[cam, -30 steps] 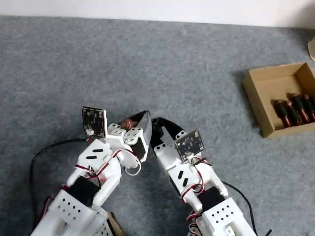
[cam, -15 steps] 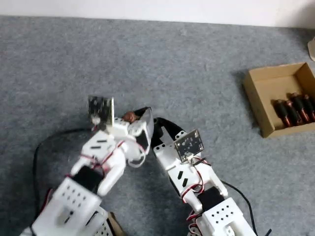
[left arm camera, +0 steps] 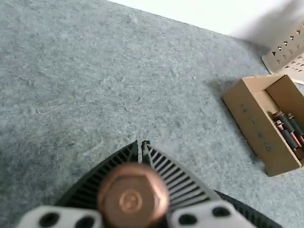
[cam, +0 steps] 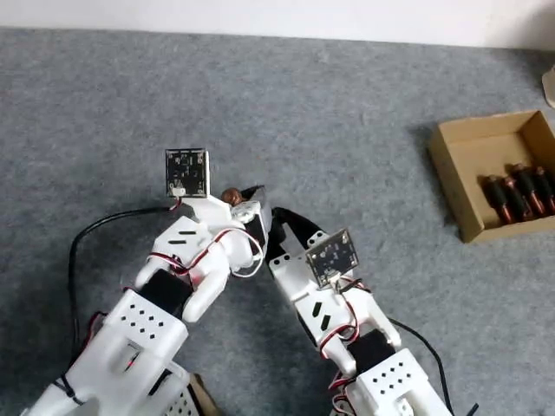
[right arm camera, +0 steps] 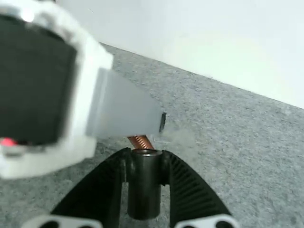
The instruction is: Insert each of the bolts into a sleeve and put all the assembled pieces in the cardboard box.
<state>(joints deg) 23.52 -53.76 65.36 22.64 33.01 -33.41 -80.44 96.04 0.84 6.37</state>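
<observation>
Clamps the sleeve [right arm camera: 144, 183] mouth-out in the right gripper [right arm camera: 145, 156] and pinches the bolt [left arm camera: 133, 199] in the left gripper [left arm camera: 141, 145] to line thread with bore.

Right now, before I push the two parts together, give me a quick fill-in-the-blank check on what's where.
1. The left gripper is shut on a copper ____.
2. The right gripper is shut on a dark ____.
3. The assembled pieces lie in the cardboard ____.
Missing words: bolt; sleeve; box.
</observation>
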